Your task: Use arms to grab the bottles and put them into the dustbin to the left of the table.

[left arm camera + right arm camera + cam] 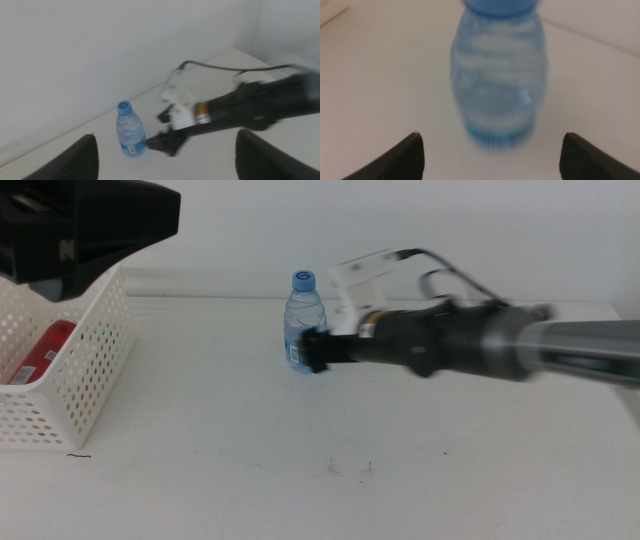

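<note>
Middle view: the bottle [304, 321] stands upright on the worktop [330, 430], the right gripper [314, 351] at its base; a red can [40, 352] lies in the bin [85, 370].

Left wrist view: left gripper [165, 155] aloft, fingers [75, 161] apart.

Right wrist view: fingers [400, 160] apart, either side of the bottle.

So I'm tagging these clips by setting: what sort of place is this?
Probably a lab or test bench, not a home: a bare white table against a plain wall, the right gripper reaching a lone water bottle, and a white lattice basket holding a red can.
</note>
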